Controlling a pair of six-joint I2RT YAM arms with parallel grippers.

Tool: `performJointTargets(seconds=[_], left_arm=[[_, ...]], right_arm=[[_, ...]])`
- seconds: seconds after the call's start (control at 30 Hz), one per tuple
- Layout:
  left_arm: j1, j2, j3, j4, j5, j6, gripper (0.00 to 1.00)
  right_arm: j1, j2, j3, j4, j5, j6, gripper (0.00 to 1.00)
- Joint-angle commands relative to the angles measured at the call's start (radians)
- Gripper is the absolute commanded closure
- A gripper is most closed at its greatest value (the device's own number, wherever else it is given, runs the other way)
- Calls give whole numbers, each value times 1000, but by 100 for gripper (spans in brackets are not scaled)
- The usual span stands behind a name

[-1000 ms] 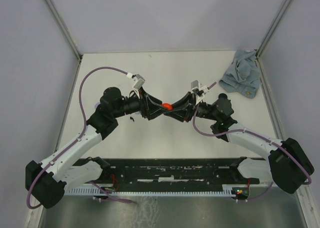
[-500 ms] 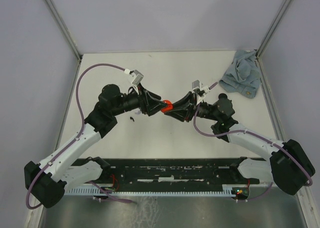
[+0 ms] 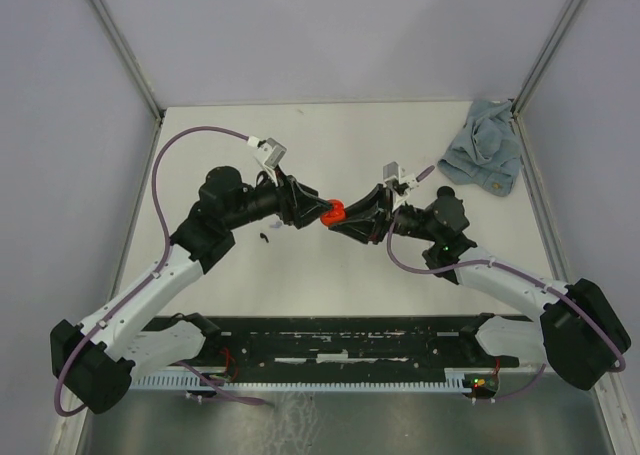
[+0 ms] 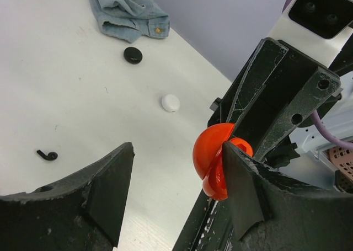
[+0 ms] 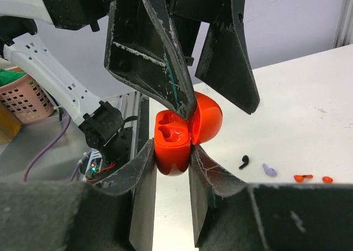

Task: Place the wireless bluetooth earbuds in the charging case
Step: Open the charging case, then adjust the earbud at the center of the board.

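While the right gripper (image 5: 172, 151) is clamping the red charging case (image 5: 172, 134) by its lower shell, apparently clear of the table (image 5: 309, 96), the left gripper (image 4: 177, 149) is standing wide apart and grasping nothing, with one of its fingertips (image 5: 186, 108) pressing into the seam between shell and open lid (image 5: 207, 118). Both wells are showing bare, so no bud is sitting in the case yet; the black earbud (image 5: 244, 161), lilac earbud (image 5: 268, 170) and red earbuds (image 5: 300, 178) are lying loose on the table, well apart from the case. Main risk, as I am reading it: the fingertip is levering on a smooth rounded shell that is being pinched over a narrow band, so the case is liable to be twisting or popping out of the right jaws. Second: the lid may be snapping back once the fingertip is leaving, closing off the wells. Third: the buds are tiny and curved, so a pinch is likely to be flicking one away or seating it in the wrong well
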Motion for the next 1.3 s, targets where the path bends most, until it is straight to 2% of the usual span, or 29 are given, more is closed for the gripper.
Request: performJointTargets(seconds=[0.0,0.17,0.33,0.63,0.83,1.0,1.27], left_arm=[[6,-14,45,0,-30,30,28],[7,-1,57,-97,-134,61,27],[7,77,84,-211,-281,67,27],[9,318,186,-326,-536,28,29],[17,526,292,-372,-649,42,29],[47,706,394,-397,-710,50,31],[81,912,558,-401,-707,91,31]], right_arm=[[2,-25,-8,-52,29,-109,90],[0,-36,-50,-171,125,-275,91],[1,-55,-111,-213,219,-386,91],[0,-88,-221,-172,364,-465,91],[1,-95,-276,-122,441,-479,91],[1,-130,-289,-159,487,-498,90],[0,-110,-288,-163,505,-507,91]])
